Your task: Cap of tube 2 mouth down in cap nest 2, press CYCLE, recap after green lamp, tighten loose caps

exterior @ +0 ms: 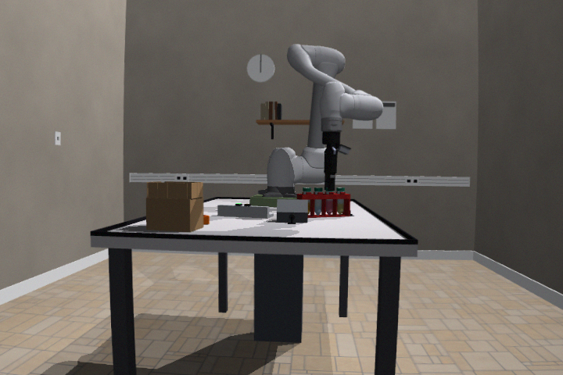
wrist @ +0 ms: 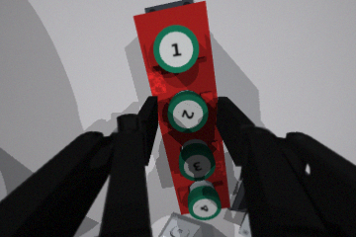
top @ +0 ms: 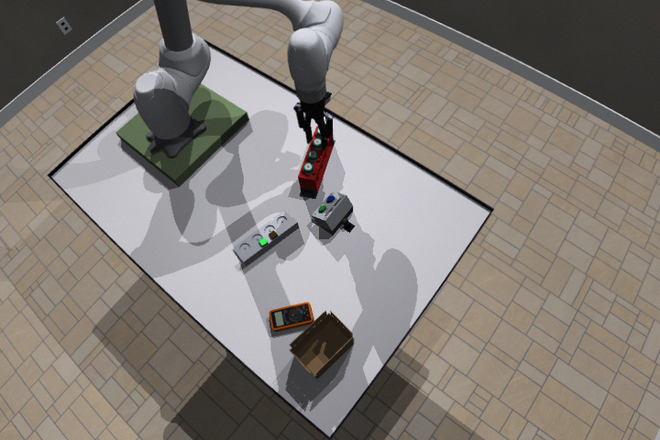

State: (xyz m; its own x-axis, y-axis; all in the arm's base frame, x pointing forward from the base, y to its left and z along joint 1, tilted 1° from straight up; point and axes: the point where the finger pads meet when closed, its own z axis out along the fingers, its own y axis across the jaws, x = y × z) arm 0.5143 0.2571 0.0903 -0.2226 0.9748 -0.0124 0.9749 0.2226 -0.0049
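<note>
The red decapping station holds four tubes with green caps numbered 1 to 4. In the wrist view all caps sit on their tubes: cap 1, cap 2, cap 3 and cap 4. My gripper stands straight down over the station, with one finger on each side of cap 2. The fingers are open, with a small gap to the cap on both sides. The grey cap tray shows its green lamp lit, and its nests look empty.
The grey key housing with the blue key and the green key sits just beyond the station's tube 4 end. An orange multimeter and an open cardboard box lie near the table's far end.
</note>
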